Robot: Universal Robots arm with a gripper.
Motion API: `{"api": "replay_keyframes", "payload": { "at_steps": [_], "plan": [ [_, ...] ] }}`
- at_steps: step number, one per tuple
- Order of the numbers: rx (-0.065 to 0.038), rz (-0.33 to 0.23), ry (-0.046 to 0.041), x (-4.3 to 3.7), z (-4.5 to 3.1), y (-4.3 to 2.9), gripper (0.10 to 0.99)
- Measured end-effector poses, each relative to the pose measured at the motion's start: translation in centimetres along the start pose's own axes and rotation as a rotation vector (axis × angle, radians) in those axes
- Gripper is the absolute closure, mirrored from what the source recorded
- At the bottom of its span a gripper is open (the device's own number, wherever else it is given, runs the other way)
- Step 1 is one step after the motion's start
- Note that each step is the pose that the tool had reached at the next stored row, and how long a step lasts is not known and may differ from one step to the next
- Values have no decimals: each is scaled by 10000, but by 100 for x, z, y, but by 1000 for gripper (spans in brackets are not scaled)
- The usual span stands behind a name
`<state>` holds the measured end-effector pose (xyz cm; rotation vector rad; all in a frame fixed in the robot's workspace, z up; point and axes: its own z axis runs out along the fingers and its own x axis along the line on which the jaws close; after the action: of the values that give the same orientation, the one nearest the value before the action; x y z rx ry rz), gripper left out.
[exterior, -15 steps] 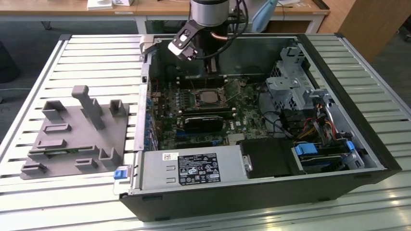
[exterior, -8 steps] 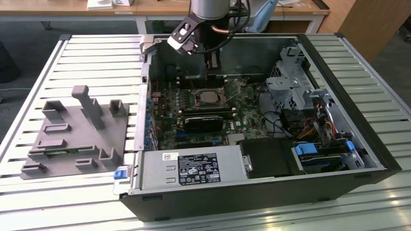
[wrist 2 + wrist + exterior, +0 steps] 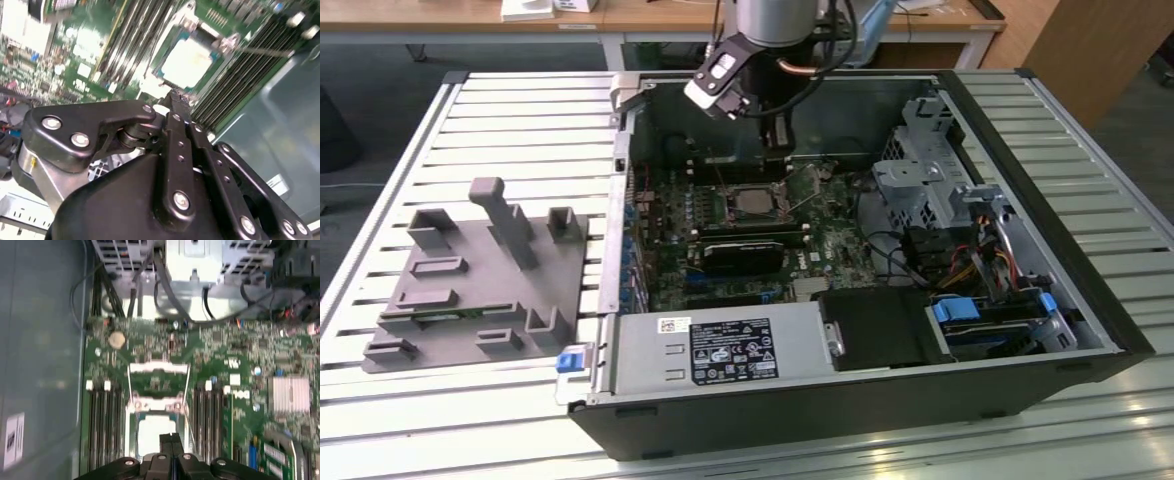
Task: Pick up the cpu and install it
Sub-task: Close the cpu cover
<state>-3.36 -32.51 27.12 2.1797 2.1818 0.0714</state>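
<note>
The fingers (image 3: 165,442) are pressed together, with only a thin seam between them, and nothing is held. The gripper (image 3: 781,150) is hung low inside the case (image 3: 854,410), near the cpu (image 3: 750,201). The cpu is seated in its socket on the motherboard (image 3: 838,238). A grey fixture (image 3: 467,290) is laid beside the case, at the exterior view's left.

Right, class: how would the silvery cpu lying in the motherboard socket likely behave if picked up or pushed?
Probably stiff: the cpu shows as a thin flat square with a metal top. That smooth, shiny top may be slippery. Lying flat in its socket, it seems unlikely to roll or tip.
</note>
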Motion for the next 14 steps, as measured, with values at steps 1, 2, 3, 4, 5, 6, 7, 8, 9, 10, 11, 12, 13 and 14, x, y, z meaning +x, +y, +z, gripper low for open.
{"api": "replay_keyframes", "payload": {
  "at_steps": [1,2,3,4,5,6,7,8,9,10,11,12,13,14],
  "plan": [
    [8,-1,1,0,7,45,980],
    [20,0,0,2,14,89,980],
    [31,-1,0,4,23,136,980],
    [46,-1,1,5,31,180,980],
    [63,-2,2,6,39,223,980],
    [88,-1,1,7,46,265,980],
    [117,-3,2,8,51,303,980],
    [147,-2,0,9,56,338,980],
    [178,-3,-2,10,59,367,980],
    [215,-4,-5,14,62,392,980],
    [237,-4,-5,18,65,404,980],
    [251,-4,-3,19,68,409,980],
    [263,-3,-2,21,71,413,980],
    [268,-4,-3,21,74,420,980]
  ]
}}
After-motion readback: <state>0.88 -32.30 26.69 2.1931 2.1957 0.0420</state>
